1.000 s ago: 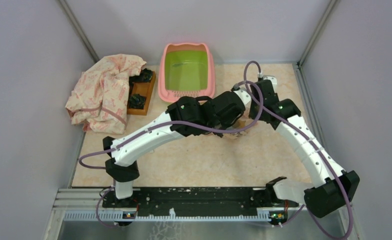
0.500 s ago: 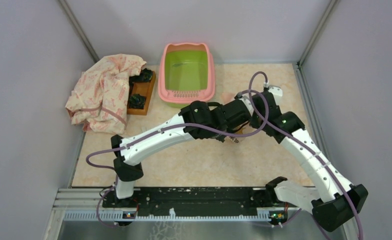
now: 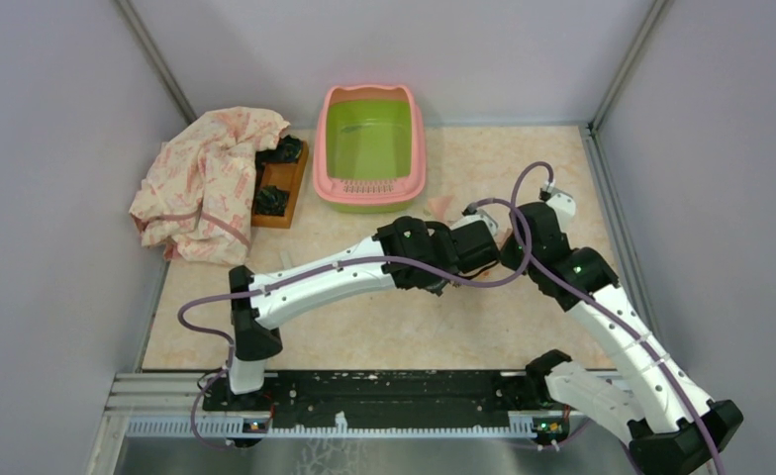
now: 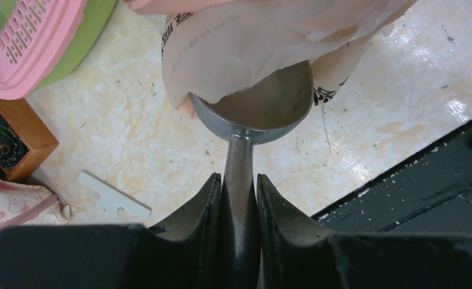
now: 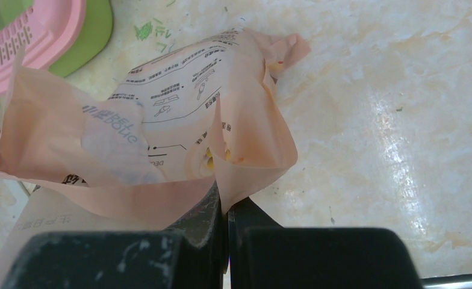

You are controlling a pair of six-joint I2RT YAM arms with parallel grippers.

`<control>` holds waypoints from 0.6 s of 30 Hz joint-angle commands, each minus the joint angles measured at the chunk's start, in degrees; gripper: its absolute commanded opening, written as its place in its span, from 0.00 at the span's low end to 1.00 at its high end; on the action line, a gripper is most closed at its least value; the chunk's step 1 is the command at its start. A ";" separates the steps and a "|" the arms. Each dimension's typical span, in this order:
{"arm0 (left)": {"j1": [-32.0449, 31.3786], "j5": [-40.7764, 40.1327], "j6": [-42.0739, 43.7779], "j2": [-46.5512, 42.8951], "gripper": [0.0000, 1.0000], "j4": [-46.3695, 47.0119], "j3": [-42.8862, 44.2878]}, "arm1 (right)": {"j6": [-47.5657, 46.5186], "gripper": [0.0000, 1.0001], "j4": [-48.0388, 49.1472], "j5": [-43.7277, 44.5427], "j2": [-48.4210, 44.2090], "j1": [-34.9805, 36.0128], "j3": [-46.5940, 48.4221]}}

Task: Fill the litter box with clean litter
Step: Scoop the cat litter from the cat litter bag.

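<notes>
Crumpled peach bag [image 5: 161,138], pink-rimmed green litter box [image 3: 368,185]

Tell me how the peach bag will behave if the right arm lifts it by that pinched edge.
Probably floppy: the bag is thin, creased film, folded over where the right jaws pinch it, so it would likely sag. Its mouth drapes limply over the scoop, so it may collapse shut.

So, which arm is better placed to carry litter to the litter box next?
Left. The left claw is shut on the scoop handle, its bowl partly inside the bag mouth. The right claw only pinches the bag edge.
</notes>
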 commanded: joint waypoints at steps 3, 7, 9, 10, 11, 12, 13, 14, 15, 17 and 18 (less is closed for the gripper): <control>0.91 -7.77 -0.09 0.48 0.19 0.99 -5.36 | 2.27 0.00 3.04 -2.28 -1.33 0.60 0.70; 1.92 -7.40 1.36 1.44 0.20 2.29 -5.67 | 3.04 0.00 2.57 -1.78 -1.94 0.60 1.02; 2.06 -7.51 1.52 2.54 0.20 0.75 -3.26 | 3.53 0.00 2.35 -1.61 -2.49 0.60 1.07; 2.06 -7.71 1.75 3.06 0.20 -0.01 -1.97 | 3.92 0.00 2.24 -1.51 -2.83 0.60 1.05; 2.06 -7.97 1.83 3.63 0.20 -0.72 -0.85 | 4.34 0.00 2.24 -1.41 -3.17 0.60 0.90; 2.06 -8.08 2.17 3.98 0.20 -0.76 -0.09 | 4.66 0.00 2.61 -1.65 -3.65 0.60 0.47; 2.12 -8.05 2.72 4.20 0.20 -0.34 0.31 | 5.03 0.00 3.08 -1.86 -4.08 0.60 0.04; 2.06 -7.91 3.35 4.43 0.20 0.24 0.60 | 5.48 0.00 3.34 -2.02 -4.41 0.60 -0.42; 2.06 -7.84 3.98 4.61 0.20 1.00 0.73 | 5.89 0.00 3.63 -2.24 -4.68 0.60 -0.88; 2.06 -8.01 5.17 5.39 0.19 1.93 0.81 | 6.22 0.00 3.81 -2.28 -4.88 0.58 -1.41; 2.06 -8.15 5.60 5.73 0.19 2.34 0.68 | 6.28 0.00 3.74 -2.20 -4.90 0.60 -1.54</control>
